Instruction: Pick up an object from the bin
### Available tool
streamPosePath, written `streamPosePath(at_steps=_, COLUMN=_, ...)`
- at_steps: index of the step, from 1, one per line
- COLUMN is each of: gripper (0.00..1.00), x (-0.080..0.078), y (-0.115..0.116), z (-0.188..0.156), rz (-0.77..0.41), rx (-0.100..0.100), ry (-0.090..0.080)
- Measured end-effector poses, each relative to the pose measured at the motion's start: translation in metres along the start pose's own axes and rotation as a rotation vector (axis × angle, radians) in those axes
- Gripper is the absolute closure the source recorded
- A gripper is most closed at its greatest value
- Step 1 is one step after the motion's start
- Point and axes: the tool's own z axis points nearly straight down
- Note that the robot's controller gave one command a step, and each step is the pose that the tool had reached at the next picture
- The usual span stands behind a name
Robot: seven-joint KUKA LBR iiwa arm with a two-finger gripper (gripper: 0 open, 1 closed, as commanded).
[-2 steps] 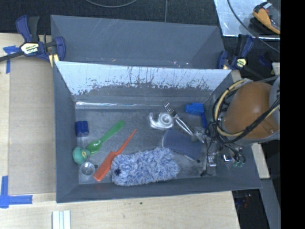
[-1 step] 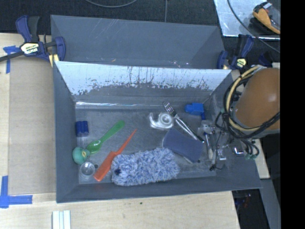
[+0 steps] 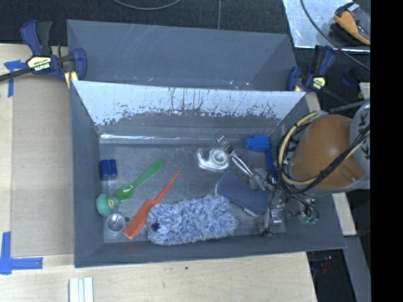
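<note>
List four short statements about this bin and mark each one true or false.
1. A green spoon lies in the left half of the bin. True.
2. A fuzzy blue duster lies along the lower edge of the bin floor. True.
3. The hand is at the bin's left end. False: it is at the right end, next to a dark blue cloth.
4. An orange utensil lies across the green spoon. False: the two lie side by side and apart, and the utensil's lower end is beside the duster's left end.
</note>
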Motion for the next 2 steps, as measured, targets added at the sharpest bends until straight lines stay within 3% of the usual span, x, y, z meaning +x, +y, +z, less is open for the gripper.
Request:
streamPosePath(at_steps=1, gripper=0.0, x=0.0049, y=0.0005, z=-0.0033, rz=-0.106, rx=0.007, ry=-0.017)
streamPosePath(at_steps=2, gripper=1.0, x=-0.0037, y=-0.0003, z=-0.0033, rz=-0.007, rx=0.002, ry=-0.016)
